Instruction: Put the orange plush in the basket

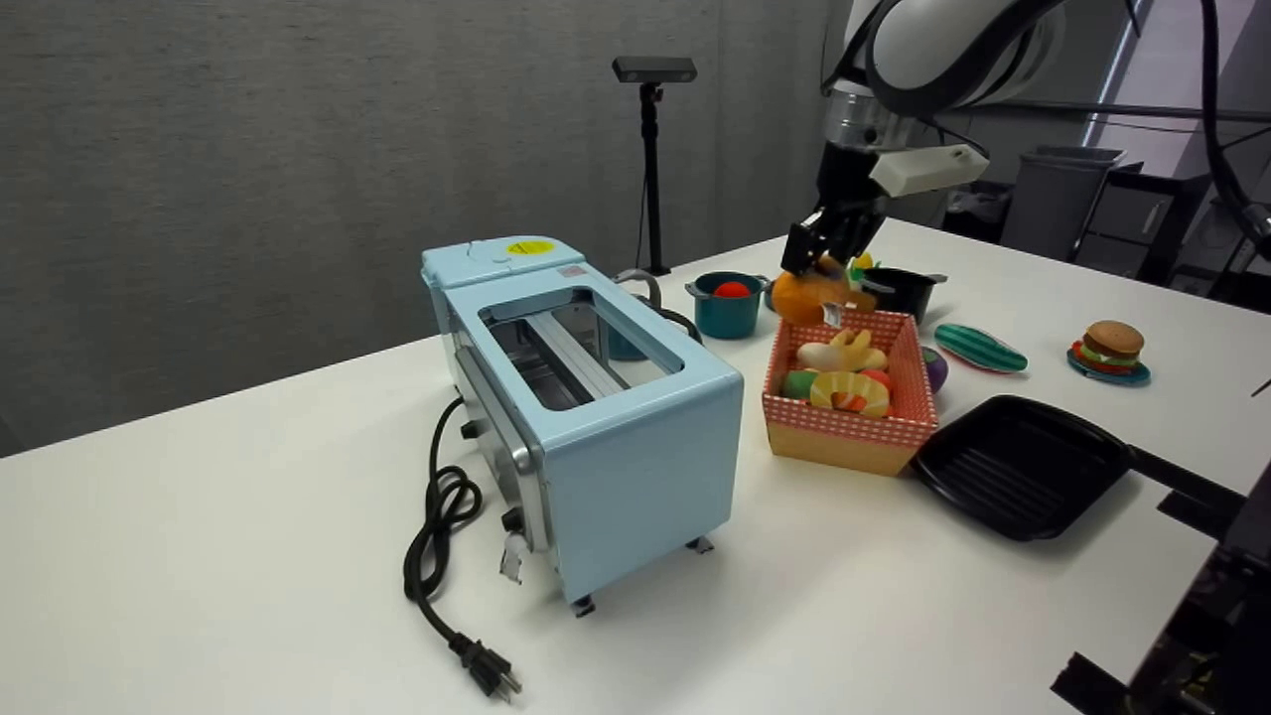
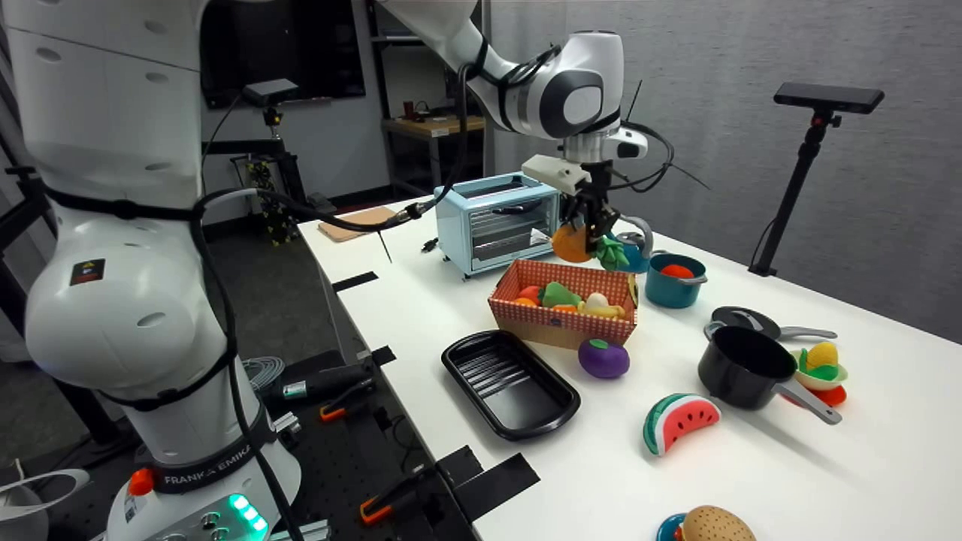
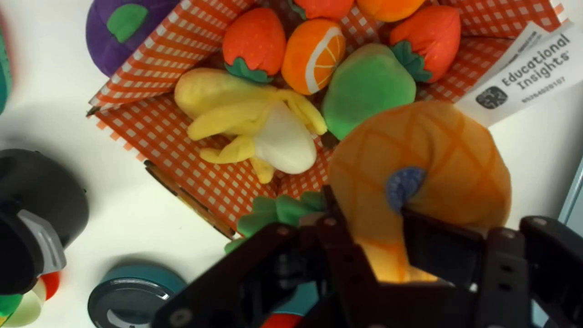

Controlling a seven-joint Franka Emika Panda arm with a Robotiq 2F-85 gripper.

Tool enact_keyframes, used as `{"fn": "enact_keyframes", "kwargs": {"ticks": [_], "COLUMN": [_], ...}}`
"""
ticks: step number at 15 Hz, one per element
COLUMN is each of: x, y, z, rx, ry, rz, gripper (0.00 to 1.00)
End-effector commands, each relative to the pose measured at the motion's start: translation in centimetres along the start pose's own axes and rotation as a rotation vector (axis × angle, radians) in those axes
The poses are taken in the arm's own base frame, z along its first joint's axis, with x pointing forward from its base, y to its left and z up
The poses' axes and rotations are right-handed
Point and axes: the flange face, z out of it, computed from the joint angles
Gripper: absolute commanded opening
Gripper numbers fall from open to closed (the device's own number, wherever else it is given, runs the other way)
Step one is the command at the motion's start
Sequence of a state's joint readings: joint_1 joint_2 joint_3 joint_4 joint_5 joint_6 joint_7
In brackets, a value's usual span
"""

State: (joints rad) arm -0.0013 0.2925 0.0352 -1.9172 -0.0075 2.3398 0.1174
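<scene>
The orange plush is a bright orange, pineapple-like soft toy with green leaves; its body shows in both exterior views and in the wrist view. My gripper is opening to let go of it; the fingers are still at its body, and a white tag hangs from it. The plush is in the air, above the basket's edge nearest the teal pot. The basket is a red-and-white checked box with tan lower walls. Toy food lies inside, including a banana, strawberries and a small orange.
The light-blue toaster stands beside the basket. A black pan and a purple eggplant lie close by. A teal pot, black pot, watermelon slice and burger toy stand around it.
</scene>
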Motion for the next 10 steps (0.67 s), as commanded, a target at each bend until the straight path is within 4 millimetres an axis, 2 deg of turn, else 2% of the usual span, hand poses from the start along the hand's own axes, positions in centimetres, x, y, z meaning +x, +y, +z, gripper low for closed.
{"fn": "enact_keyframes", "kwargs": {"ticks": [1, 6, 7, 10], "x": [-0.82, -0.82, -0.82, -0.81], "y": [0.03, 0.10, 0.10, 0.12], "z": [-1.15, -1.27, -1.29, -1.35], "rx": [0.000, -0.006, -0.006, -0.009], "ry": [-0.019, -0.019, -0.018, -0.016], "rz": [-0.030, -0.039, -0.039, -0.039], "gripper": [0.55, 0.94, 0.99, 1.00]}}
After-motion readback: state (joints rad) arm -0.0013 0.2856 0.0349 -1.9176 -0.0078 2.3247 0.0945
